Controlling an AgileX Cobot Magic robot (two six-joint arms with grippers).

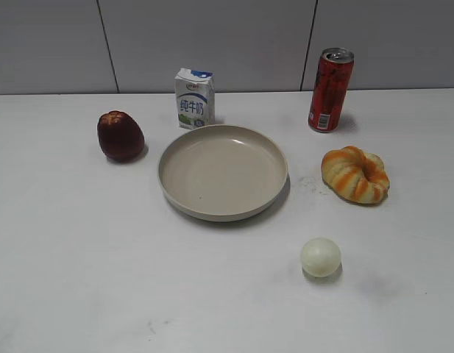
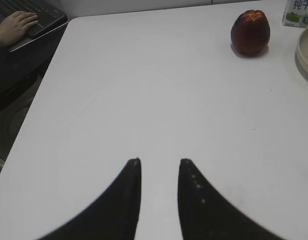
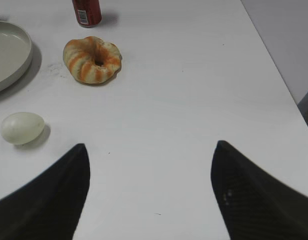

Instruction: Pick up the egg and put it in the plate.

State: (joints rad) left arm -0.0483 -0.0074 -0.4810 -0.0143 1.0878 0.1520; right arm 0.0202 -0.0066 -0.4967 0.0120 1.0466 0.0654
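The pale egg (image 1: 321,257) lies on the white table in front and to the right of the beige plate (image 1: 181,198), apart from it. The plate holds nothing. In the right wrist view the egg (image 3: 22,128) lies left of my right gripper (image 3: 151,145), which is open wide and empty over bare table; the plate rim (image 3: 24,62) shows at top left. My left gripper (image 2: 158,161) has its jaws a small gap apart and is empty, far from the egg, with the plate edge (image 2: 303,55) at the right. Neither gripper shows in the exterior view.
A dark red apple (image 1: 120,136) stands left of the plate and a milk carton (image 1: 194,98) behind it. A red can (image 1: 330,90) stands at the back right. The orange-striped ring bread (image 1: 355,174) lies right of the plate. The table's right edge (image 3: 273,60) is near.
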